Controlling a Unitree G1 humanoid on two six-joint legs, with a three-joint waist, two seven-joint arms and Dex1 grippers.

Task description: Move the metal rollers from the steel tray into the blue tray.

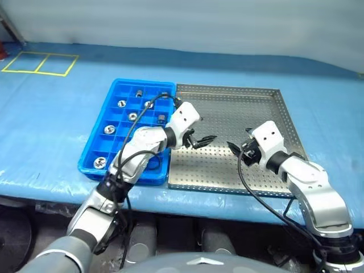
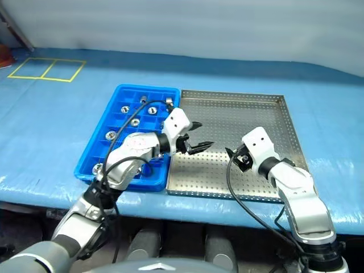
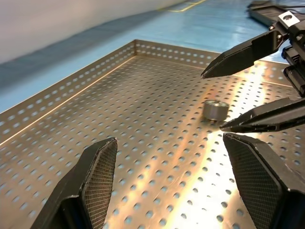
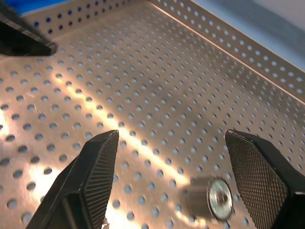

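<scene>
1 roller point(image 4: 213, 197) lies on its side on the steel tray point(image 1: 250, 96), between both grippers. Others sit in blue tray point(image 1: 94, 149) compartments. Left gripper point(image 1: 200, 139) and right gripper point(image 1: 234, 149) hover over the steel tray, fingers spread, empty.

Most of the steel tray point(image 1: 267, 108) lies bare and open from above, its low perforated rims the sole barrier at the edges, while near the front the left gripper point(image 1: 203, 140) and right gripper point(image 1: 235, 149) face each other closely over one metal roller point(image 4: 212, 198).
</scene>
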